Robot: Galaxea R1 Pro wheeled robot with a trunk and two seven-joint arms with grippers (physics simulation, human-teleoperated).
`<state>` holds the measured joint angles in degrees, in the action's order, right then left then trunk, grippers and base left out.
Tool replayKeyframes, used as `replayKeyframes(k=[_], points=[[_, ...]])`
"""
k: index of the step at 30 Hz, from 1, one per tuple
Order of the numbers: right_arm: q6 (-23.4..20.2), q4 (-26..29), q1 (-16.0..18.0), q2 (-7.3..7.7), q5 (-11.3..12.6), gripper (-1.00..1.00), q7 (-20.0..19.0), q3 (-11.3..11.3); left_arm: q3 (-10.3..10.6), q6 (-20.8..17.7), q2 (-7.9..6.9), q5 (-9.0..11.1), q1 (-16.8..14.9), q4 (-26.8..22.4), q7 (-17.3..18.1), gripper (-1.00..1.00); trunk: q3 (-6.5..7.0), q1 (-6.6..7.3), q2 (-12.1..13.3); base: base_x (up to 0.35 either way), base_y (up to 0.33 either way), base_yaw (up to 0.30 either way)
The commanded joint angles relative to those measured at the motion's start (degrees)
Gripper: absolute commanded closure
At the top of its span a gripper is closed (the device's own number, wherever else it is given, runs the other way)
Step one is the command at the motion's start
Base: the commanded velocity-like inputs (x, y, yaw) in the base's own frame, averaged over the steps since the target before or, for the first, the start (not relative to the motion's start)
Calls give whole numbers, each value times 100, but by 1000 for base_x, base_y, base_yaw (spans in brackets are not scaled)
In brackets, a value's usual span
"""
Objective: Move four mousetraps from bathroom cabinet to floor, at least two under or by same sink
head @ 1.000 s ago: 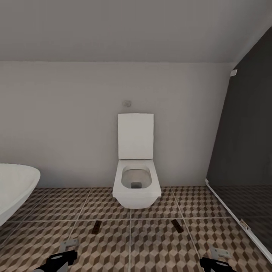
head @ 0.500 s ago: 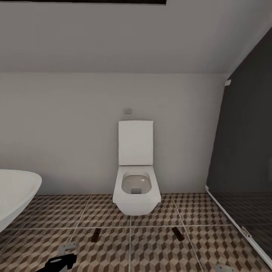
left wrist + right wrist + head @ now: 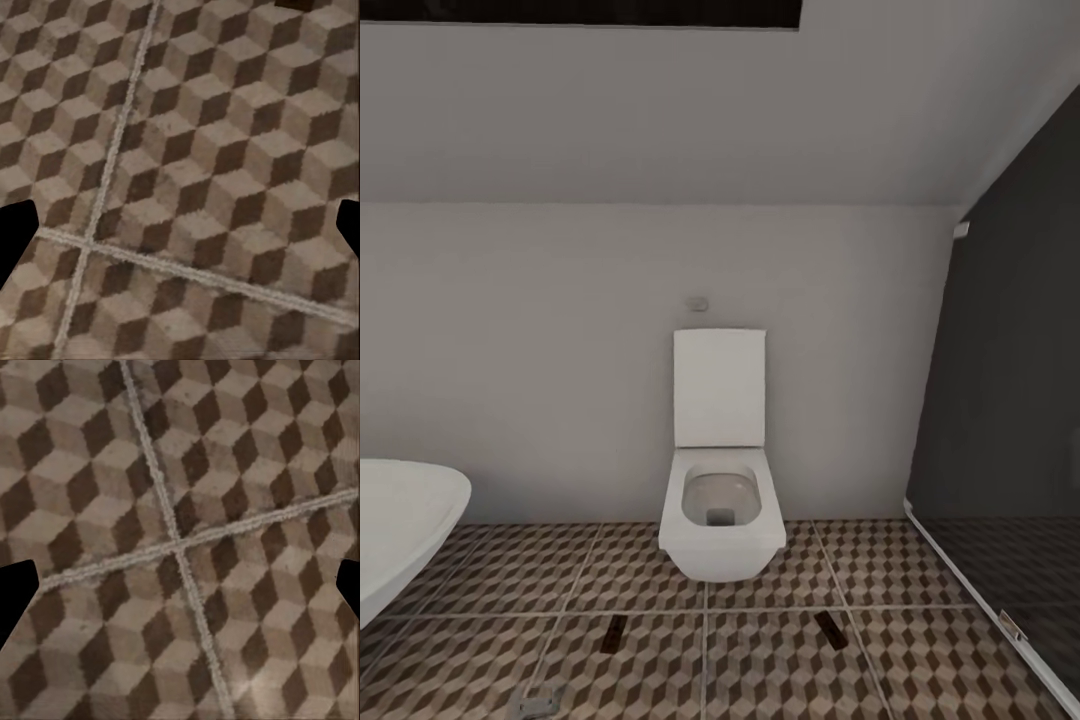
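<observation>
My left fingers [image 3: 16, 234] show in the left wrist view as two black tips at opposite edges of the picture, spread wide apart with nothing between them but the bathroom floor [image 3: 225, 150] and its cube-pattern tiles, crossed by pale grout lines. A dark sliver sits at that picture's edge [image 3: 300, 4]; I cannot tell what it is. My right fingers [image 3: 18, 598] are likewise parted, black tips at both edges of the right wrist view, empty, above a crossing of grout lines on the same tiling.

In the head view, two mousetraps lie flat on the floor in front of the toilet [image 3: 721, 520], one [image 3: 614, 633] off its left side and the other [image 3: 830, 630] off its right, well apart from each other. A small grey metal piece [image 3: 538, 701] of my left gripper shows over the tiles nearer me. The rounded white sink [image 3: 400, 520] stands at the left, a dark glass panel [image 3: 1010, 400] at the right.
</observation>
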<state>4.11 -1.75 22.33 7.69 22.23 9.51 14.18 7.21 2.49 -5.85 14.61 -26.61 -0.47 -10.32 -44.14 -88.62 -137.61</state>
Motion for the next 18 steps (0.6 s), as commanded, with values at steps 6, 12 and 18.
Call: replayKeyframes(k=[6, 12, 18], points=[[36, -18, -294, -10, 54, -100, -3, 50, 46, 21, -2, 69, 310, 10, 327, -100, 102, 134, 239, 0, 0, 0], [37, -18, -531, -12, 54, -100, -8, 50, 44, 29, -3, 129, 542, 12, 464, -100, 210, 266, 480, 0, 0, 0], [40, -18, -678, -45, 48, -100, -10, 50, 44, 31, 4, 163, 643, 15, 497, -100, 318, 397, 720, 0, 0, 0]])
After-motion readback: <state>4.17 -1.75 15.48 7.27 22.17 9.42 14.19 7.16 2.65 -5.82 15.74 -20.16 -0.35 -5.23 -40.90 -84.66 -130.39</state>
